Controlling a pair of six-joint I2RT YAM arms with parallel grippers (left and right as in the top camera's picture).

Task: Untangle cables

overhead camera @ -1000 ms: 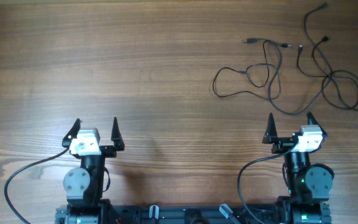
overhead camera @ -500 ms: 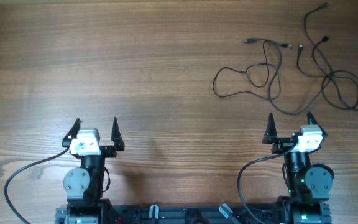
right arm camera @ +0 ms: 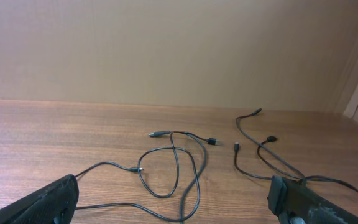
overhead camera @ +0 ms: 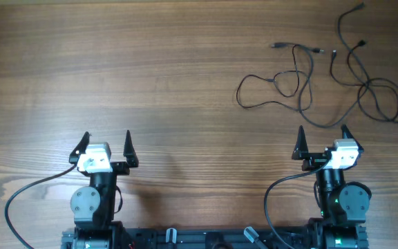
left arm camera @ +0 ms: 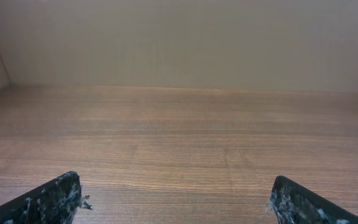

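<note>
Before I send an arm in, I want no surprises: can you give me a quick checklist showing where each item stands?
1. Left gripper open and empty: ok.
2. Right gripper open and empty: ok.
3. Cables lying on the table, touched by neither gripper: ok.
4. Cables separated: not ok; they loop across one another.
5. Bare wood between the right gripper and the cables: ok.
6. Which of the plug ends belongs to which cable: cannot tell.
</note>
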